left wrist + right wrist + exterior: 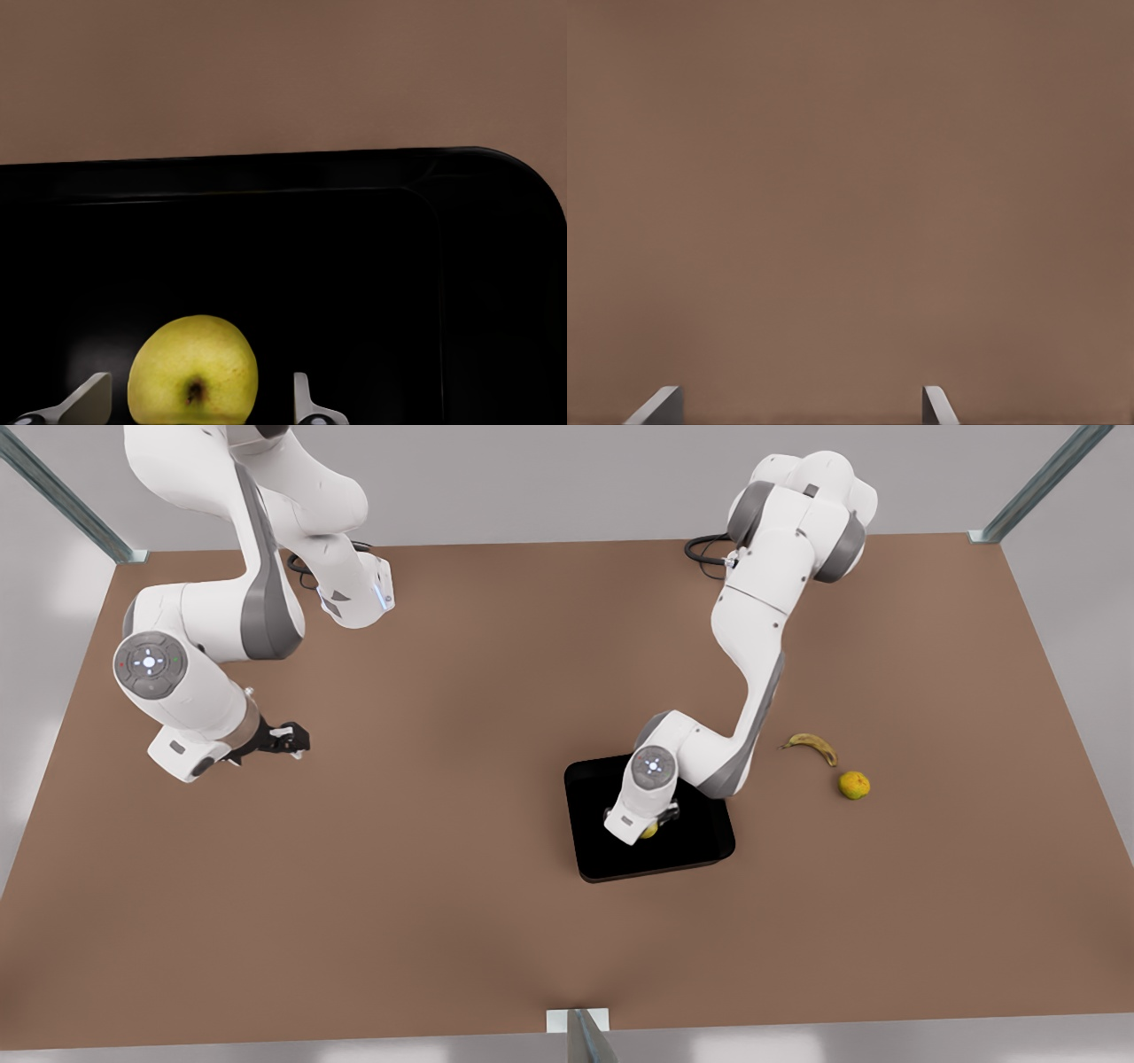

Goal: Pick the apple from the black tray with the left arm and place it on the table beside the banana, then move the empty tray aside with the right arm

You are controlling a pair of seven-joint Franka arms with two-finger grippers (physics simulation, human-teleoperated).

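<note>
The yellow-green apple (pixel 193 372) lies inside the glossy black tray (pixel 611 859), its dark stem dimple facing the left wrist camera. My left gripper (pixel 642 821) is lowered over it and open. One fingertip (pixel 93 397) stands on each side of the apple with a small gap, so neither touches it. In the front view the wrist hides most of the apple (pixel 652 832). The spotted banana (pixel 811 746) lies on the table (pixel 443 886) to the tray's right in the front view. My right gripper (pixel 291 740) waits open at the front view's left, high over bare table.
A mottled orange-yellow round fruit (pixel 854 785) sits just past the banana, toward the front view's right. Metal frame posts (pixel 1036 487) stand at the table's corners, and another (pixel 580 1032) at the near edge. Bare tabletop stretches between the tray and the right gripper.
</note>
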